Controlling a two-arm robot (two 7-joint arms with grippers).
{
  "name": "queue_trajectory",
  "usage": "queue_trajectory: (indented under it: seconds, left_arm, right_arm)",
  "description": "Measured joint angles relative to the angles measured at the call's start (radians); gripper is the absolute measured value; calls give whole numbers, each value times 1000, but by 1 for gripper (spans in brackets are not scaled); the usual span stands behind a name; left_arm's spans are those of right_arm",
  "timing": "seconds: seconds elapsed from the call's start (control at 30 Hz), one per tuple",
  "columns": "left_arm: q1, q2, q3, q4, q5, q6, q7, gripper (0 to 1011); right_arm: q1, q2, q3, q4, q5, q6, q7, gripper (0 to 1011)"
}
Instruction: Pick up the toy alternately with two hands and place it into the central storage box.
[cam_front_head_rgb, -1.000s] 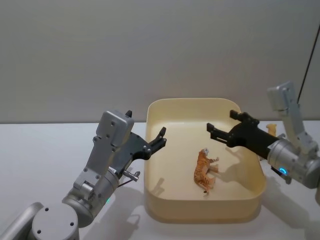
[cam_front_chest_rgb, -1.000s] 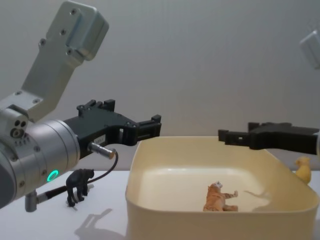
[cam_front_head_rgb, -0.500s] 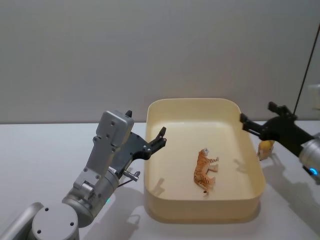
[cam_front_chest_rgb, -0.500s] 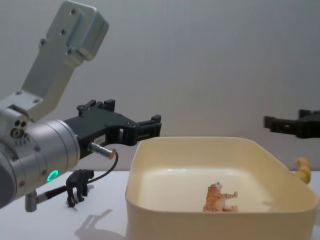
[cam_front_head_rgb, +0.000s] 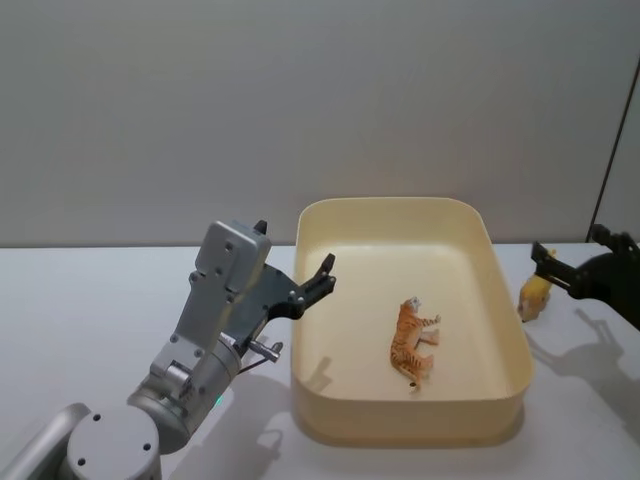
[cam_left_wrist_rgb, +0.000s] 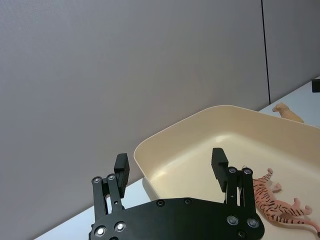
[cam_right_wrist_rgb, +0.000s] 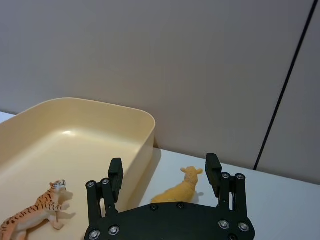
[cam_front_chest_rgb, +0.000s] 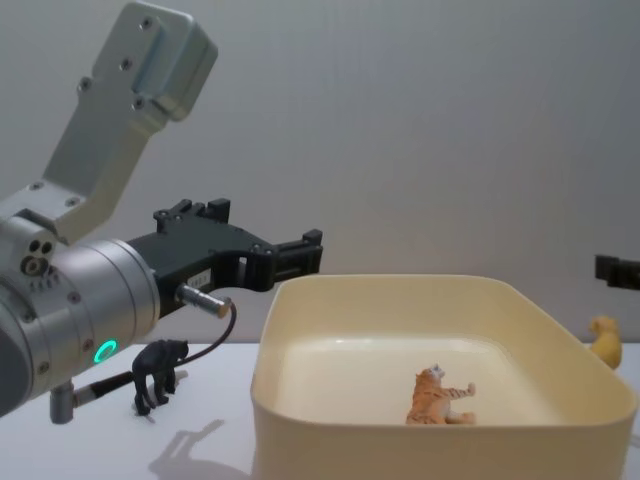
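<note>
Pulling away to the right, the right gripper has left the spot above the tub where it hung a second ago and now sits out past the right-hand rim, above the white table. The left arm has not budged in that time.

On the table stands the central storage box, a big cream-yellow tub with rounded corners, easily the largest thing there. Next in bulk is the silver left arm, coming up from the near left with a green ring glowing on its wrist. It holds the left gripper level at the tub's left rim, one finger reaching just over the edge. Its jaws stand wide apart with nothing between them. The right gripper is spread just as wide and is just as empty.

Inside the tub a striped orange toy tiger lies on its side on the floor, a little right of the middle. A yellow toy animal stands on the table just outside the right wall, below the right gripper. A black toy gorilla stands on the table well to the left, under the left arm.
</note>
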Motion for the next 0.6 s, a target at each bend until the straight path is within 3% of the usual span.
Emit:
queue_trajectory:
  seconds: [0.6]
  left_arm:
    - [0,0,0,0,0,0,0,1001]
  right_arm:
    - [0,-11,-8,41,-30,21,-80,1001]
